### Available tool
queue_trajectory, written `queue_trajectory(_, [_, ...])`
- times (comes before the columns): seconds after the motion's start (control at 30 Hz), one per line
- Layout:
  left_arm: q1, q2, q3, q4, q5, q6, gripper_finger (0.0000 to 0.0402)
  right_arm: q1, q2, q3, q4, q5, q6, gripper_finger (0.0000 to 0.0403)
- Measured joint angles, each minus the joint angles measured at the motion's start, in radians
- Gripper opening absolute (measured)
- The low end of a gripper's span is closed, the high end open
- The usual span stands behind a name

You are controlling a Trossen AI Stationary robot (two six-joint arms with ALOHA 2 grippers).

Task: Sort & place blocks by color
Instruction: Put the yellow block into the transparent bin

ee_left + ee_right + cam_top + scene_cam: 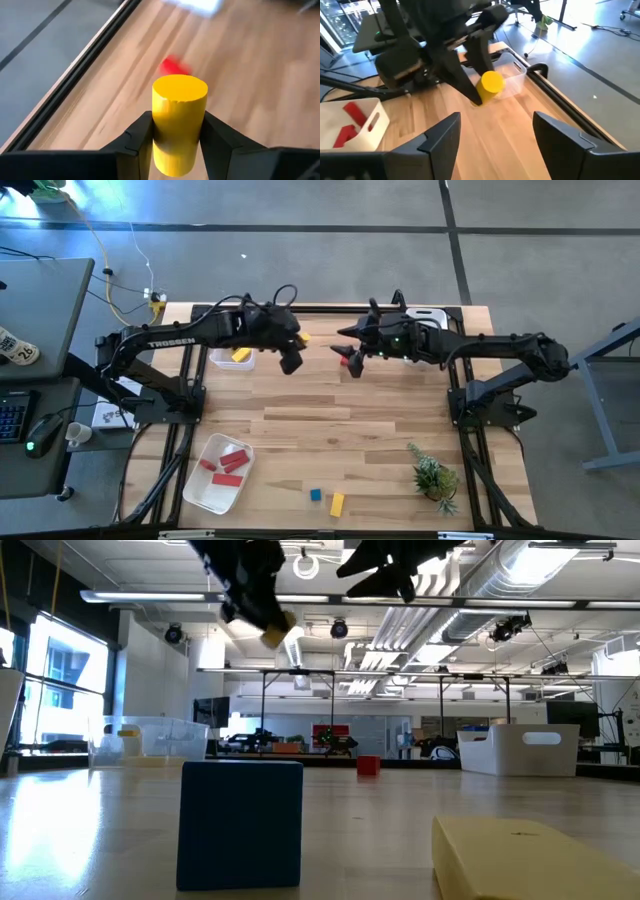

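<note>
My left gripper [296,348] hangs high over the table's far middle, shut on a yellow cylinder block [179,120], which also shows in the right wrist view [491,85] and in the low view [278,632]. My right gripper [495,145] faces it from the right, open, with nothing between its fingers [340,352]. Below them a red block [353,366] lies on the table. Red blocks [228,463] lie in a white tray [205,492]. One yellow block [240,355] lies in a clear bin [222,365]. A blue block [316,495] and a yellow block [337,504] lie near the front edge. My left gripper pinches the yellow cylinder's round side [161,131] between its two fingers. The fingers slant down toward the table, and the cylinder lies across them. Its flat end [180,90] sticks out beside the fingers. The block is lifted well clear of the table.
A white bin [428,314] stands at the far right behind my right arm. A small green plant [434,475] stands near the front right. Bare wood lies across the table's middle. The two grippers are close together.
</note>
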Motion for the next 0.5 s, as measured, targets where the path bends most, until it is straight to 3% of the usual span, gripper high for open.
queue_trajectory(0.2, [0.035,0.000,0.000,-0.260,-0.188,-0.130,0.0107,-0.026,0.000,0.000,-0.006,0.000,0.000,0.0236])
queue_trajectory(0.5, [0.141,0.003,0.000,-0.531,-0.206,-0.379,0.0112,-0.087,0.000,0.000,-0.084,0.000,0.118,0.0236])
